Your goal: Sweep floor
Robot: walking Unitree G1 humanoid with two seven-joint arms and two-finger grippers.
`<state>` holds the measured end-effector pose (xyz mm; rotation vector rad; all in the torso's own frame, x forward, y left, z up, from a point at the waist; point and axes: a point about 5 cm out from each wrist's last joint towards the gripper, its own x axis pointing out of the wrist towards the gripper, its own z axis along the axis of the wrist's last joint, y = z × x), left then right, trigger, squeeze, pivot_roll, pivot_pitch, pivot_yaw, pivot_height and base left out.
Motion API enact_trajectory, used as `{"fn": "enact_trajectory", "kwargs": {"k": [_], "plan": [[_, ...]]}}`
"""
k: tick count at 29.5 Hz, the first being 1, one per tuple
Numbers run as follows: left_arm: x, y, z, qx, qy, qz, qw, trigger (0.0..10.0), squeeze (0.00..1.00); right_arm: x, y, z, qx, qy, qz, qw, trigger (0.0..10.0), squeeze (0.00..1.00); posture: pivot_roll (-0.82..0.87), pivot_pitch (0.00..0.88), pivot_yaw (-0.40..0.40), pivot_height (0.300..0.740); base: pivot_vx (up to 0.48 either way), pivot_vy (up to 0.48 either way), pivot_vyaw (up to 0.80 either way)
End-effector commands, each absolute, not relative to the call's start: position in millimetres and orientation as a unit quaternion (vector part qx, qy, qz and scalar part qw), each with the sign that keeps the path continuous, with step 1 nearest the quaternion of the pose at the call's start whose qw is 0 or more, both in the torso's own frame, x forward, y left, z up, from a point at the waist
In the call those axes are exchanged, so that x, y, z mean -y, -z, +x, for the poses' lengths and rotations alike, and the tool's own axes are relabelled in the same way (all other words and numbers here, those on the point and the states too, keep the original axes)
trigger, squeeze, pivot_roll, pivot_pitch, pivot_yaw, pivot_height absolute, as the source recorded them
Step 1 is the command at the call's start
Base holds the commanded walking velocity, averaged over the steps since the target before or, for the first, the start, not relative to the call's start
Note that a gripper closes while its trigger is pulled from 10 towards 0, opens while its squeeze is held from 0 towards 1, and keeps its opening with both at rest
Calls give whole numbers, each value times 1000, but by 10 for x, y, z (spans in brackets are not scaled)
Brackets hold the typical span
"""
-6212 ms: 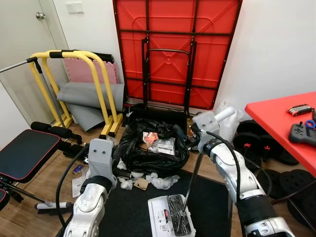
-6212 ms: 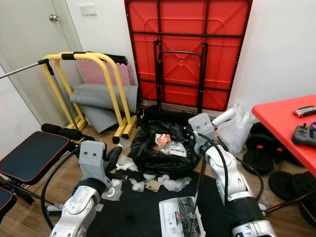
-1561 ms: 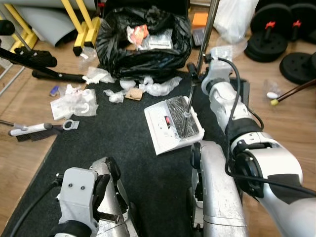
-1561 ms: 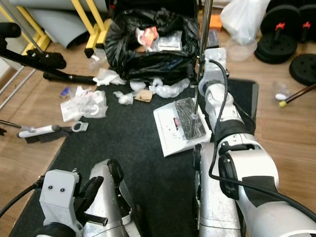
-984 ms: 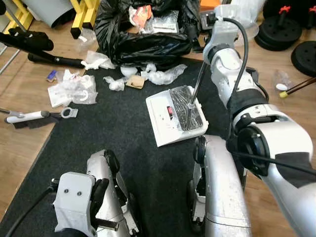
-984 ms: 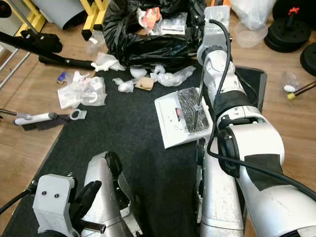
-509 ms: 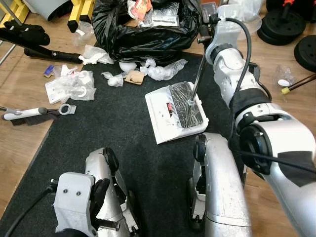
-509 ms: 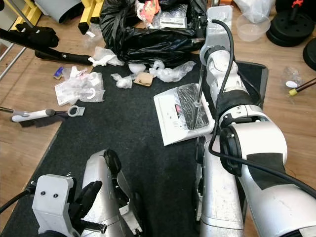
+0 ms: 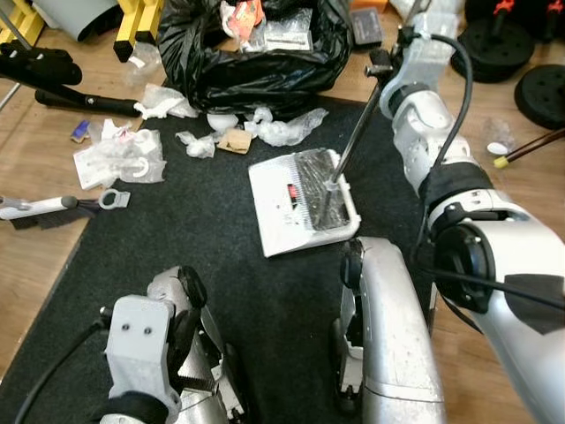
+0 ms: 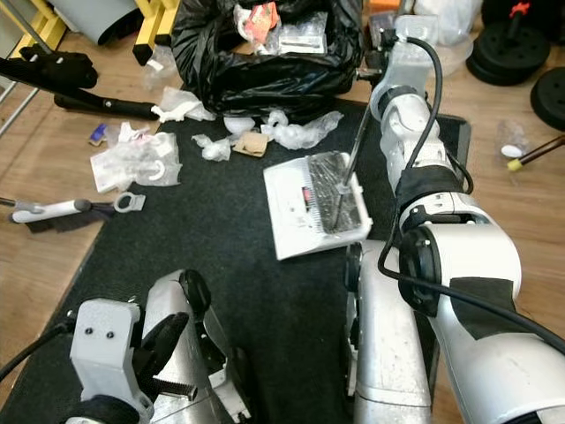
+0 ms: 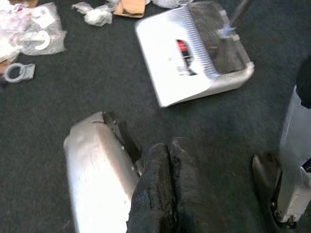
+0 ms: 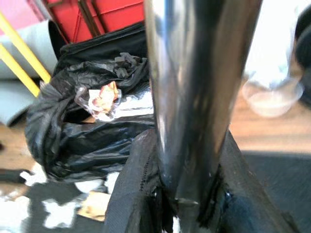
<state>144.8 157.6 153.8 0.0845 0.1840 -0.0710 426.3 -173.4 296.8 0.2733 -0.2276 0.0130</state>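
Wood floor (image 9: 35,256) w/ dark mat (image 9: 168,238) over the middle. Yellow frame legs (image 9: 132,22) + grey rolled mat (image 10: 97,18) at far left corner. Black weight plates (image 10: 512,44) far right.

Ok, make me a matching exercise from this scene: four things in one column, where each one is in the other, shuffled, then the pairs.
Things:
1. white dustpan
2. black rubbish bag
3. metal pole
4. small hand brush

Places:
A. on the wooden floor, left of the mat
B. held in the right gripper
C. flat on the black mat
D. beyond the mat's far edge, full of litter

Pairs: 1-C, 2-D, 3-B, 4-A
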Motion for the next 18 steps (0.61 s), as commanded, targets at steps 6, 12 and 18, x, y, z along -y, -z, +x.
{"fn": "enact_trajectory", "kwargs": {"k": [6,12,18], "plan": [[-1558,-1441,1625,-87,24,40,995,10000,0,1872,-2988,4201,141,-17,231,962,10000,0,-33,235,6,405,0,0,0],[-1522,-1420,1844,-64,29,37,997,10000,0,1834,-2961,4144,162,-10,210,964,10000,0,-64,177,-16,420,0,0,0],[-1487,-1415,2030,-45,36,40,998,10000,0,1756,-2957,4147,161,-6,201,966,10000,0,-72,134,-34,445,0,0,0]]}}
